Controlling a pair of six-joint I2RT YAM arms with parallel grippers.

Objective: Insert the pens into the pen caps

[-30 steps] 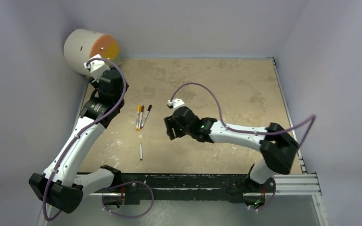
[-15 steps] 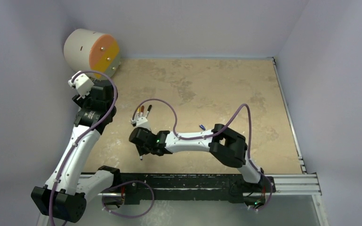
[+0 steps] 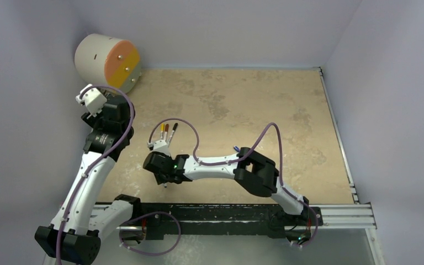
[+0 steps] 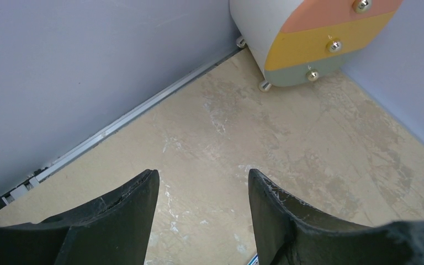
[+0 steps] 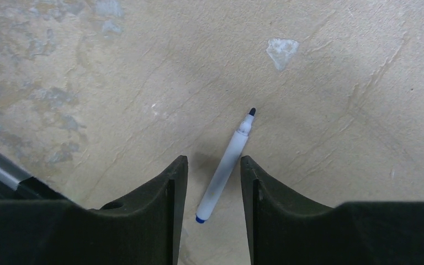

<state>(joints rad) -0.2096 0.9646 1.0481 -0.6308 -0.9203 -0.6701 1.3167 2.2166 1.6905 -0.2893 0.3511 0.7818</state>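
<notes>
A white pen (image 5: pixel 223 171) with a dark blue tip lies bare on the table. My right gripper (image 5: pixel 213 165) is open, its fingers on either side of the pen's rear half, not touching it. In the top view the right gripper (image 3: pixel 163 178) covers most of this pen (image 3: pixel 165 185). Three capped pens (image 3: pixel 167 128) with yellow-orange, red-brown and black caps lie just behind it, partly hidden by the wrist. A small blue cap (image 3: pixel 236 148) lies beside the right forearm. My left gripper (image 4: pixel 203 179) is open and empty over bare table near the left wall (image 3: pixel 113 107).
A white drum (image 3: pixel 106 58) with an orange and yellow face lies in the far left corner; it also shows in the left wrist view (image 4: pixel 309 38). Walls enclose the table on three sides. A black rail (image 3: pixel 226 212) runs along the near edge.
My right arm swung left from the table's middle to the lone pen and came down over it. My left arm drew back toward the left wall.
</notes>
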